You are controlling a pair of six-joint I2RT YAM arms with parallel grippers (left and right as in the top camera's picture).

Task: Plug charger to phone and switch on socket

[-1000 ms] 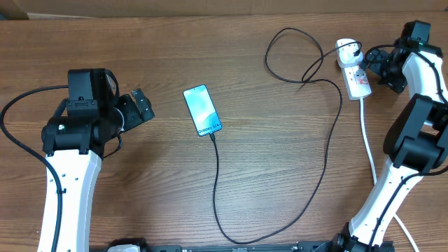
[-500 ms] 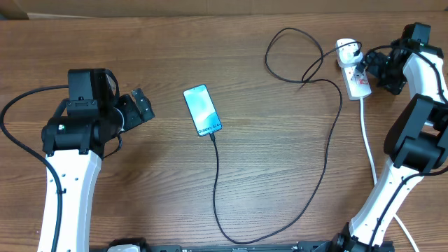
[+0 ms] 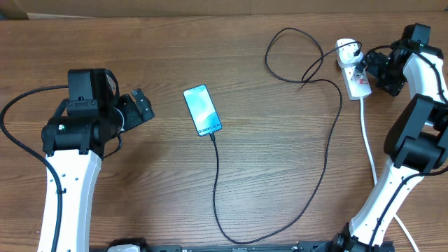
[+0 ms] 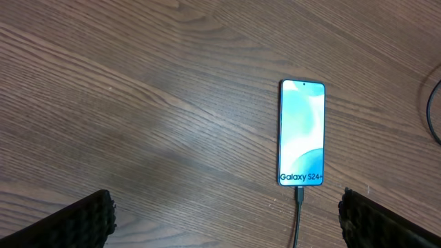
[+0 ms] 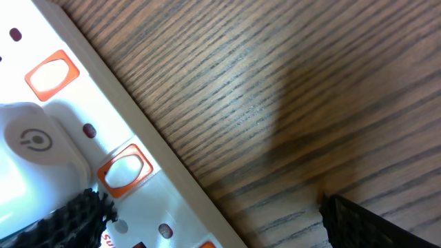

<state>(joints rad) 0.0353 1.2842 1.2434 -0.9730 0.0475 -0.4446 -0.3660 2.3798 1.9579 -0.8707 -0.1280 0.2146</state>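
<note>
You have the phone (image 3: 203, 110) lying flat on the tabletop (image 3: 266, 175) near the middle, screen lit, and the charger (image 3: 324, 168) already seated in its lower edge; the left wrist view shows the connector meeting the phone's bottom. From there the thin black cable loops toward you, climbs up the right side and curls over to the socket (image 3: 354, 71) at the far right, where a white plug sits in the strip. Your left gripper (image 3: 138, 107) hangs off to the left of the phone with its jaws released and holding nothing. Your right gripper (image 3: 369, 68) is just beside the socket, jaws also spread wide and empty, with the orange-rimmed switches (image 5: 125, 169) close under one fingertip in the right wrist view. What looks left is the switch. Judge the strip as light and likely to skid on the smooth wood, so press straight down on the rocker with one fingertip, not sideways. The cable is limp, so keep clear of it or you may tug the phone.
</note>
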